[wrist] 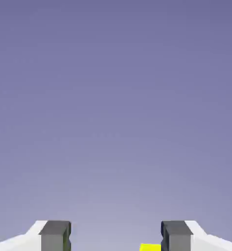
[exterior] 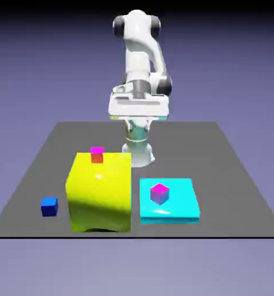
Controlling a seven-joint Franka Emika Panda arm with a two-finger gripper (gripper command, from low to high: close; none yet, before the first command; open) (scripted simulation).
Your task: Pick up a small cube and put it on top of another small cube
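No tiny yellow-orange small cube shows in the exterior view. In the hand view a yellow sliver (wrist: 150, 247) touches the bottom edge beside the right fingertip (wrist: 176, 236); I cannot tell whether it is that cube or the big block. The other small cube (exterior: 159, 193), magenta on top with violet sides, rests on a flat cyan slab (exterior: 182, 205) at the exterior view's right. My gripper (exterior: 138, 128) hangs behind the big yellow block, well above the table. In the hand view the gripper (wrist: 116, 238) is open, with only backdrop across most of the gap.
A huge glossy yellow block (exterior: 100, 193) stands on the dark table (exterior: 232, 185), with a magenta cube with a red side (exterior: 97, 154) on its top. A blue cube (exterior: 49, 206) lies at the exterior view's left. The robot's base (exterior: 140, 151) stands behind the block.
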